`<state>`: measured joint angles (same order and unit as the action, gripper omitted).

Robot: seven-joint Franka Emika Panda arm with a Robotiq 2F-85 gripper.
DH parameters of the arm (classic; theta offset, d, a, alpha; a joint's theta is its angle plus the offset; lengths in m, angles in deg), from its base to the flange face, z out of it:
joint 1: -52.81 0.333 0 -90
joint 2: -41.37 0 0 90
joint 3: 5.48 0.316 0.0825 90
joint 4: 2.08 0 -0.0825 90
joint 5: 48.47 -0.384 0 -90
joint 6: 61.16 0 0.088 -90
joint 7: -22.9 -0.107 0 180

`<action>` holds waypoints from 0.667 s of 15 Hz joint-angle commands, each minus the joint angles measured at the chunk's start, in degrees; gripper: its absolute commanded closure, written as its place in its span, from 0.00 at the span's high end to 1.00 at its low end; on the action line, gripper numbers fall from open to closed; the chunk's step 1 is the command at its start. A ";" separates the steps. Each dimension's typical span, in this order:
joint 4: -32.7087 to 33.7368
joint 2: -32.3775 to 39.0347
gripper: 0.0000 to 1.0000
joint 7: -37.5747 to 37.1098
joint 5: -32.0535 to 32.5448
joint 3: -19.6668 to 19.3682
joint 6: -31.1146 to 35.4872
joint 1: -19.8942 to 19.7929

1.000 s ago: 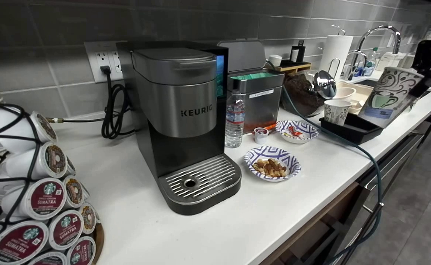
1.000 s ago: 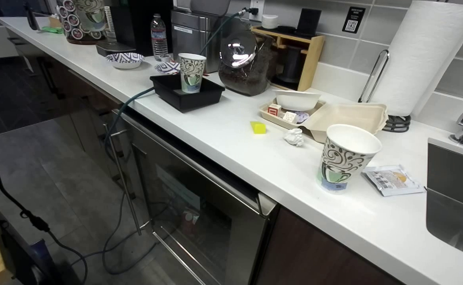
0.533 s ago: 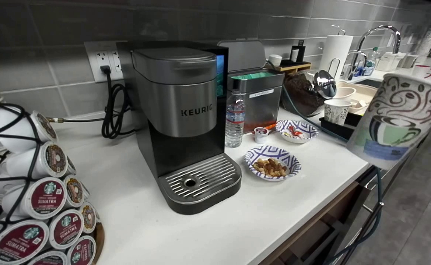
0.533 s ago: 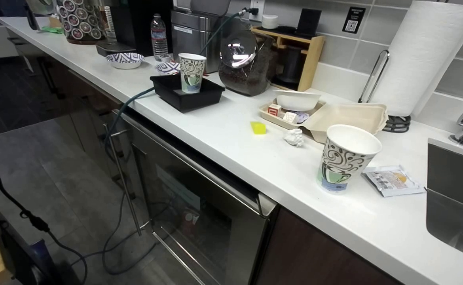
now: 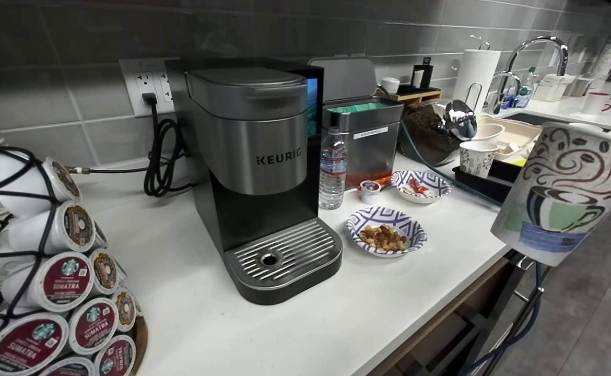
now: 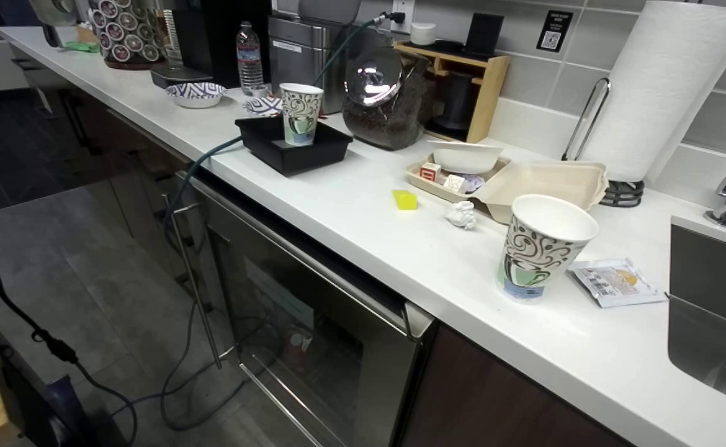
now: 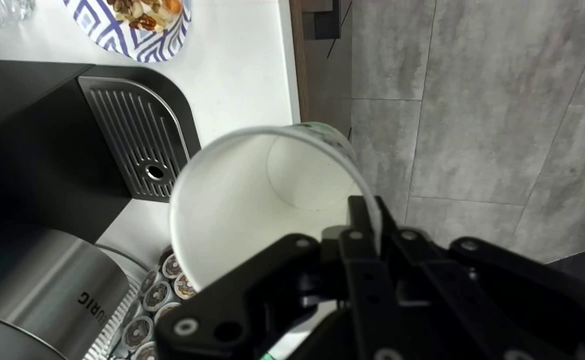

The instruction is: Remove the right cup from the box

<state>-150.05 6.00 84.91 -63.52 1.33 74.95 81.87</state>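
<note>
My gripper (image 7: pixel 372 206) is shut on the rim of a white paper cup (image 7: pixel 232 200) with dark swirls, one finger inside and one outside. An exterior view shows this cup (image 5: pixel 561 196) tilted in the air near the counter's front edge, away from the box. Only its bottom part (image 6: pixel 56 13) shows at the top left of an exterior view. The black box (image 6: pixel 298 160) stands on the counter with another swirl-patterned cup (image 6: pixel 301 115) upright in it. In an exterior view the held cup partly hides the box (image 5: pixel 485 184).
A coffee maker (image 5: pixel 263 130) stands beside a bottle (image 5: pixel 332 169) and a patterned bowl of nuts (image 5: pixel 386 232). A hose (image 5: pixel 532 235) runs across the counter and over its edge. A third patterned cup (image 6: pixel 540 254) stands near the sink (image 6: pixel 710 279).
The held cup has moved away from the box toward the coffee maker end, looks larger and lower in an exterior view. The cup in the box has not moved.
</note>
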 commanded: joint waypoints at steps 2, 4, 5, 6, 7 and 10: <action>8.46 12.96 0.01 0.74 3.94 6.45 4.21 4.09; 14.09 19.50 0.01 0.52 8.75 9.74 4.33 3.79; 17.51 22.77 0.01 0.90 11.35 10.91 2.73 3.30; 20.43 26.11 0.01 1.54 14.05 11.90 1.82 2.73; 23.83 29.22 0.01 2.13 16.77 12.60 0.02 2.12; 32.59 37.28 0.01 4.68 23.81 13.82 -6.48 0.11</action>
<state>-127.62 34.35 86.23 -45.47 13.61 75.58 84.53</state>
